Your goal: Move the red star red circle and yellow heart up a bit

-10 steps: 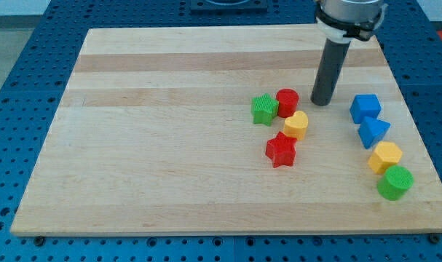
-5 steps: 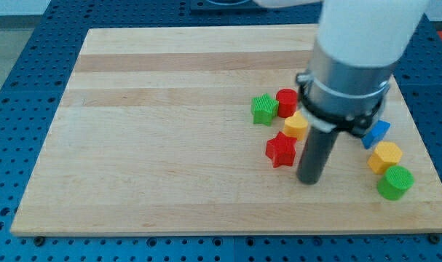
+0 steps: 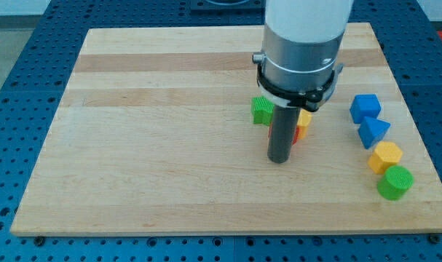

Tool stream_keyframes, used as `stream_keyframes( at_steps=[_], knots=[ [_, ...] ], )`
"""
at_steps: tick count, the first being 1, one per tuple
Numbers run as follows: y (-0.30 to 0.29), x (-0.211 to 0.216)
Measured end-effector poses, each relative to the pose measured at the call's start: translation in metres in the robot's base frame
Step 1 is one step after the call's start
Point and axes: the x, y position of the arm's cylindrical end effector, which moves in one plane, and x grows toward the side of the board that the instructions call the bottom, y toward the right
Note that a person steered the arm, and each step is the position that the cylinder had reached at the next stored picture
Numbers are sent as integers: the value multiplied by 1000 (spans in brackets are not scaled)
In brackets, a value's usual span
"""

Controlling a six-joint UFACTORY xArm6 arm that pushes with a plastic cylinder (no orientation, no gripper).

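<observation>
My tip [image 3: 279, 159] rests on the wooden board [image 3: 148, 145], just below the cluster of task blocks. The rod and arm body hide most of that cluster. Only slivers of the red star [image 3: 296, 134] show left and right of the rod, touching it. A small part of the yellow heart [image 3: 305, 118] shows above that. The red circle is hidden behind the arm. The green star [image 3: 262, 110] shows at the cluster's left.
At the view's right stand a blue cube [image 3: 365, 108], a blue triangle [image 3: 373, 132], an orange hexagon-like block [image 3: 385, 156] and a green cylinder [image 3: 394, 182], in a column near the board's right edge.
My tip moved from the view's upper right of the cluster, down past its right side, then left to just below the red star. The arm now covers the red circle.
</observation>
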Motion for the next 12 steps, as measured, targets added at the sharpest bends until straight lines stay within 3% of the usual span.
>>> stream_keyframes(
  at_steps=[2, 5, 12],
  knots=[
    [16, -11],
    [36, -65],
    [73, -141]
  ],
)
